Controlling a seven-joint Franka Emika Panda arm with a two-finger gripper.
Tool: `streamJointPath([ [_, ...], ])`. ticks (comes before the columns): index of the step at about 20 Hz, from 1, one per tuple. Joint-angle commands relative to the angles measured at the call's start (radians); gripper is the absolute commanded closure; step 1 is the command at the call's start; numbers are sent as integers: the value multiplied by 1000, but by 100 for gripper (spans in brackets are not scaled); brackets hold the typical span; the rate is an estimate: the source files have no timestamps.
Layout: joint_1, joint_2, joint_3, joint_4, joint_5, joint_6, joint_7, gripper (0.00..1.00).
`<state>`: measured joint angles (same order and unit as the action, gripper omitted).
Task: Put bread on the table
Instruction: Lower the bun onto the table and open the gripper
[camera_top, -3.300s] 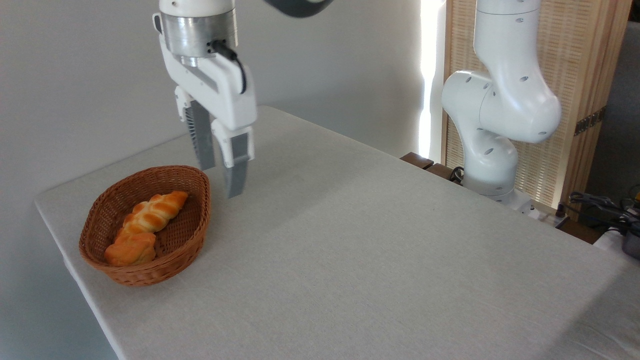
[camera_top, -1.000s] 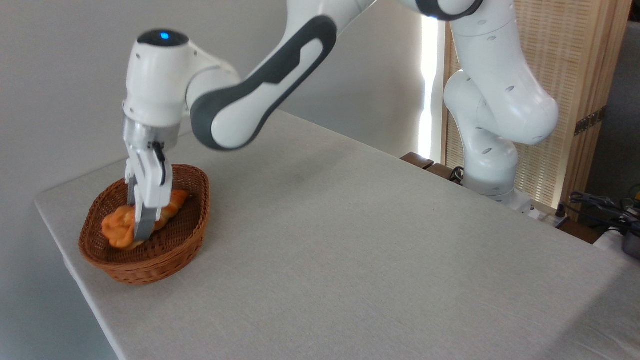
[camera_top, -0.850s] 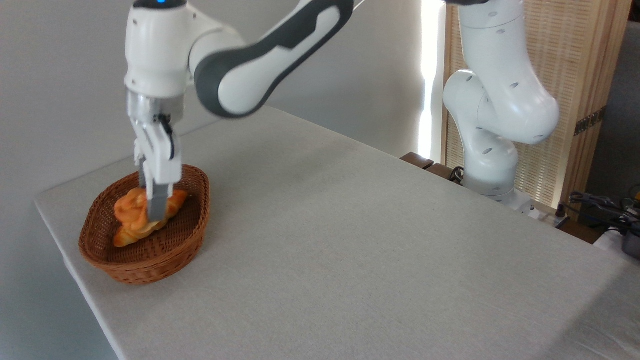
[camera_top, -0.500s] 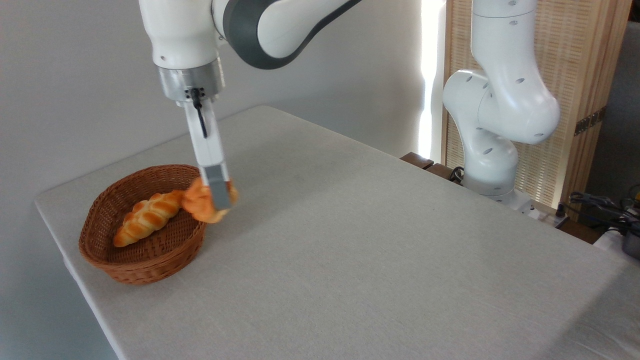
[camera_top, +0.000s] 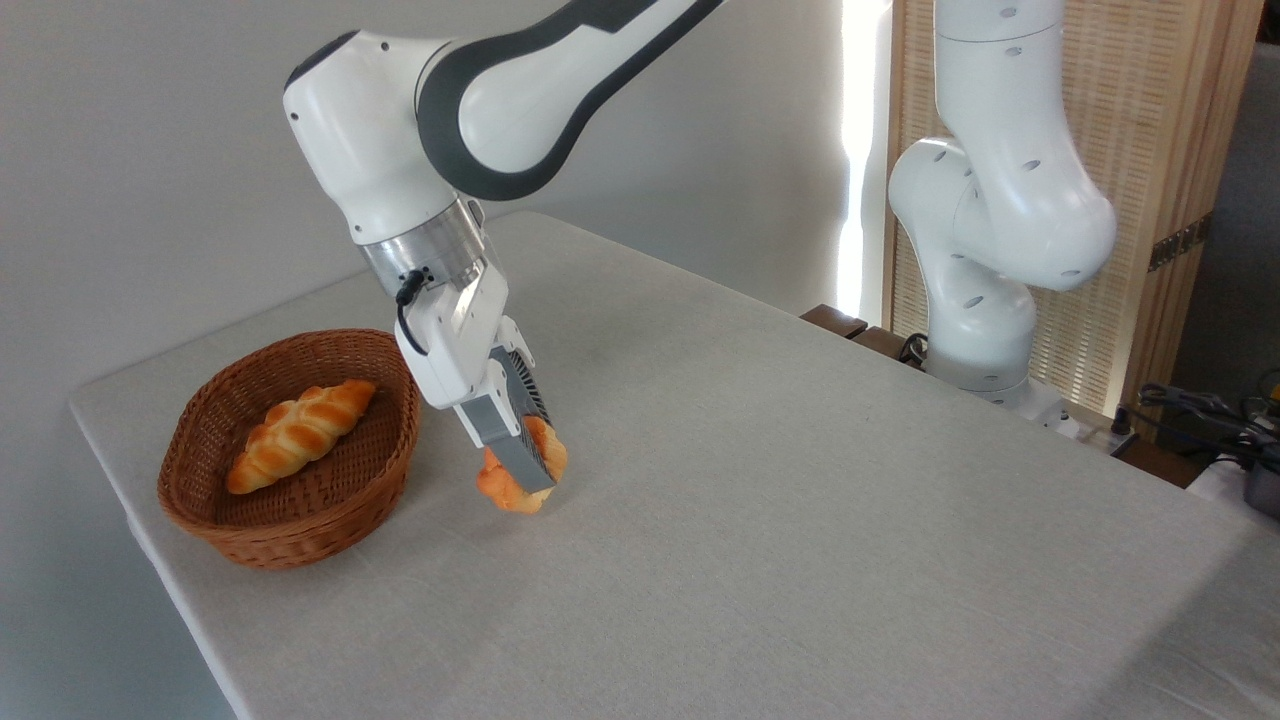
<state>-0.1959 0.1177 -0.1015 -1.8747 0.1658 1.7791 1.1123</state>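
The gripper (camera_top: 522, 462) sits left of centre in the frame, tilted so its fingers (camera_top: 505, 448) slant down toward the right, and it is clamped on the bread (camera_top: 512, 484) — a small glossy orange bun pinched between the two grey pads. The bun shows below and on either side of the nearer finger, its lower edge very close to the table (camera_top: 760, 500); whether it touches the cloth cannot be told from this angle. A faint shadow lies on the cloth just under it.

To the left of the bun, in the lower left part of the frame, stands a brown wicker basket (camera_top: 340, 515) near the table's left corner. Inside it lies a longer, paler braided loaf (camera_top: 300, 432), set at a slant with one tapered end toward the basket's upper right rim. The bun is outside the basket, just beside its right wall and apart from it.

The arm (camera_top: 520, 90) reaches in from the upper middle of the frame — its white base (camera_top: 985, 300) stands at the table's far right edge, in front of a slatted wooden screen (camera_top: 1170, 150).
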Motion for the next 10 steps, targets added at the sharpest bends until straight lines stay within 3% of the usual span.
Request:
streamJointPath([
  [1,-10,7,-9,6,17,-10,9,0],
  [10,-7,-1,-9,17,17,-13,11,0],
])
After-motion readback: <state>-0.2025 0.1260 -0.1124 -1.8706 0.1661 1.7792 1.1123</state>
